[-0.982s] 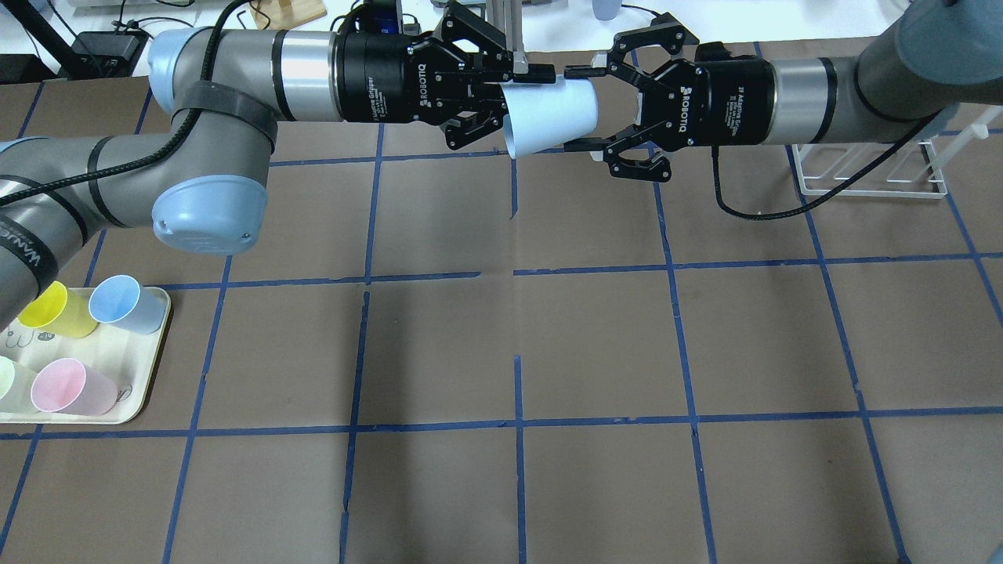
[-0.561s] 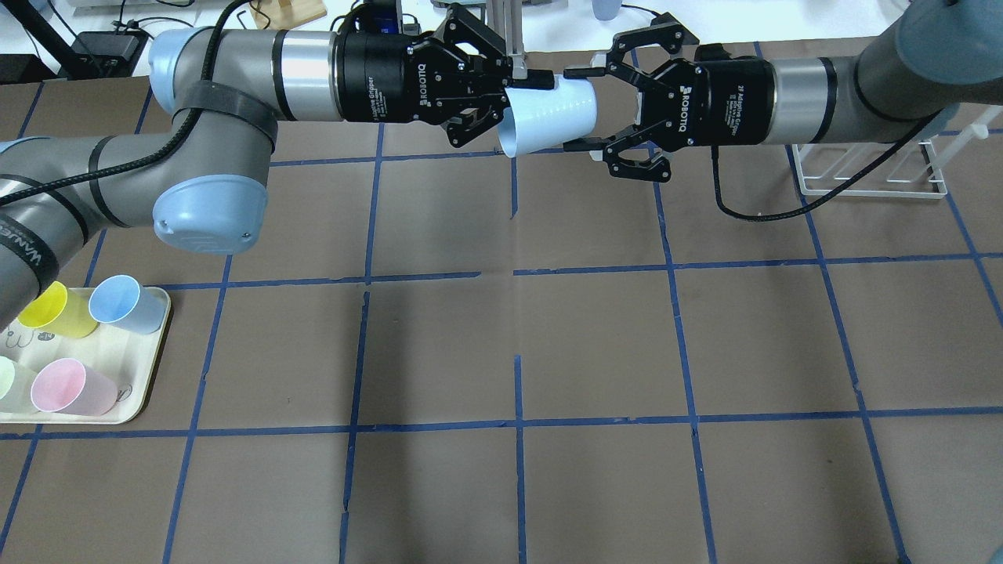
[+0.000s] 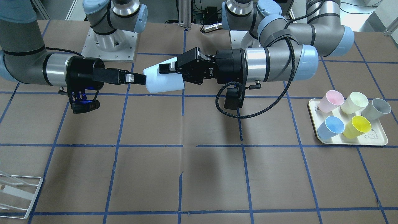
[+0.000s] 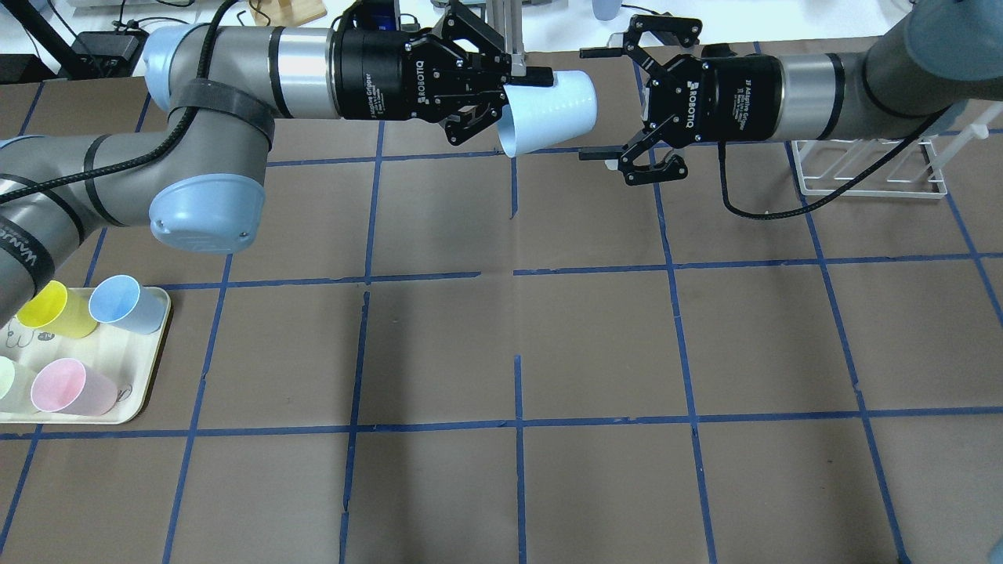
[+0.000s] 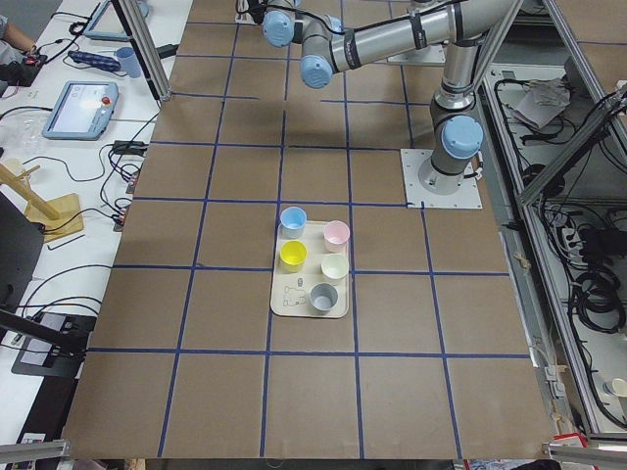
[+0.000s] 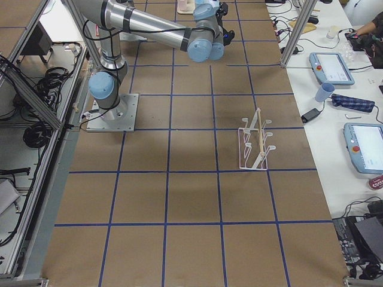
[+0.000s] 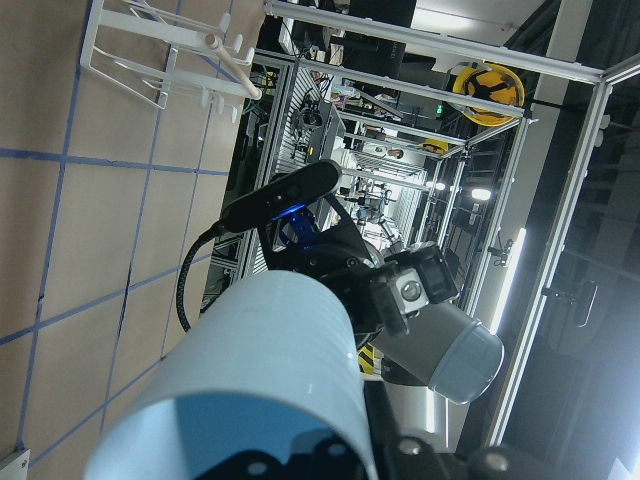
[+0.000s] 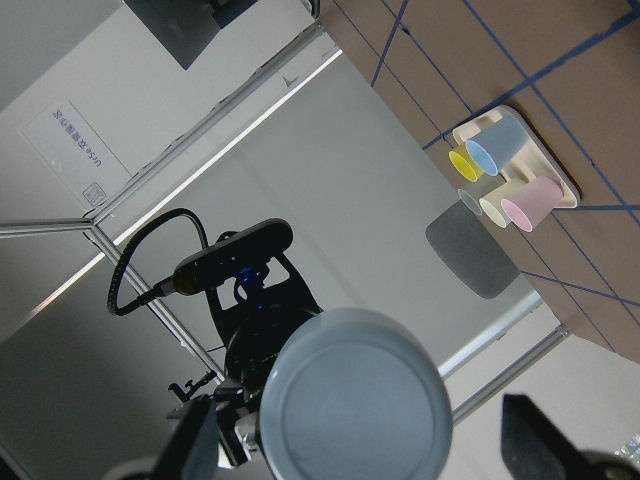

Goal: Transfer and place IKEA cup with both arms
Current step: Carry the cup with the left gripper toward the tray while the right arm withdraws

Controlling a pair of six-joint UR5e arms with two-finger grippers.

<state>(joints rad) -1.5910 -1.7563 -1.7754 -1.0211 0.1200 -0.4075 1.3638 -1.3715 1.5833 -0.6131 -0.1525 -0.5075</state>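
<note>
The IKEA cup (image 4: 548, 113) is pale light-blue and lies on its side in the air at the far middle of the table. My left gripper (image 4: 513, 94) is shut on its rim wall and holds it with the base pointing toward the right arm. My right gripper (image 4: 593, 104) is open wide, with its fingertips level with the cup's base, one on each side and clear of it. In the front view the cup (image 3: 161, 81) hangs between the left gripper (image 3: 169, 70) and the right gripper (image 3: 138, 79). The right wrist view shows the cup's round base (image 8: 355, 400) between spread fingers.
A cream tray (image 4: 149, 368) at the near left holds another blue cup (image 4: 117, 301) and yellow, pink, green and grey cups. A white wire rack (image 4: 870, 168) stands at the far right, below the right arm.
My right gripper has opened wider and drawn back a little to the right, off the cup's base. The left gripper still holds the cup.
</note>
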